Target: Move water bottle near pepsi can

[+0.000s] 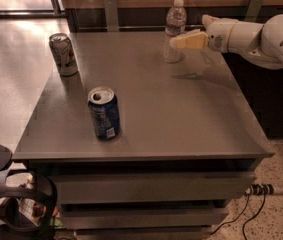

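Note:
The water bottle, clear and ribbed with a white cap, stands upright at the far edge of the grey table. The pepsi can, dark blue with a silver top, stands upright near the front left. My gripper reaches in from the right on a white arm and is open at the bottle's right side. Its near tan finger overlaps the bottle's lower half. The far finger is mostly hidden behind.
A silver-white can with red-green markings stands at the table's left edge. Drawers sit under the tabletop. A wood-panelled wall runs behind the table. Dark gear and cables lie on the floor at the lower left and right.

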Available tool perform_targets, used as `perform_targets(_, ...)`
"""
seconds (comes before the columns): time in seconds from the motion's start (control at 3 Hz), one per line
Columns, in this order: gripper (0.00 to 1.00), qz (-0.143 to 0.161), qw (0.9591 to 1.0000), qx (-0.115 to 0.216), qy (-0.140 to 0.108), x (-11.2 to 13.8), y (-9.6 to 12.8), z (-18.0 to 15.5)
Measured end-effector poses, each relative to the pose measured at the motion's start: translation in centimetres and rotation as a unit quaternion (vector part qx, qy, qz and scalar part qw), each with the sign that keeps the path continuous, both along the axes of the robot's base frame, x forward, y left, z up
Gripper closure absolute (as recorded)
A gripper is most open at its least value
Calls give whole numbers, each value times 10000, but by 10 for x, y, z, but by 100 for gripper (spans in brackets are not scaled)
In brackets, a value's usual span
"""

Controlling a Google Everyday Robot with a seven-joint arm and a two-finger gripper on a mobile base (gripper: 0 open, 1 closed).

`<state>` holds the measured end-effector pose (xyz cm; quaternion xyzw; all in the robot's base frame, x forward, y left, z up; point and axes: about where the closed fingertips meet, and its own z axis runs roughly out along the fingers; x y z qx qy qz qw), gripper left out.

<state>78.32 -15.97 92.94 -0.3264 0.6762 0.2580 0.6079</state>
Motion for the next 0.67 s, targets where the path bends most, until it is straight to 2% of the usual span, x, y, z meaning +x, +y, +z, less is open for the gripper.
perform_targets(0.67, 0, 158, 9994, 256, -160, 24, 18, -10)
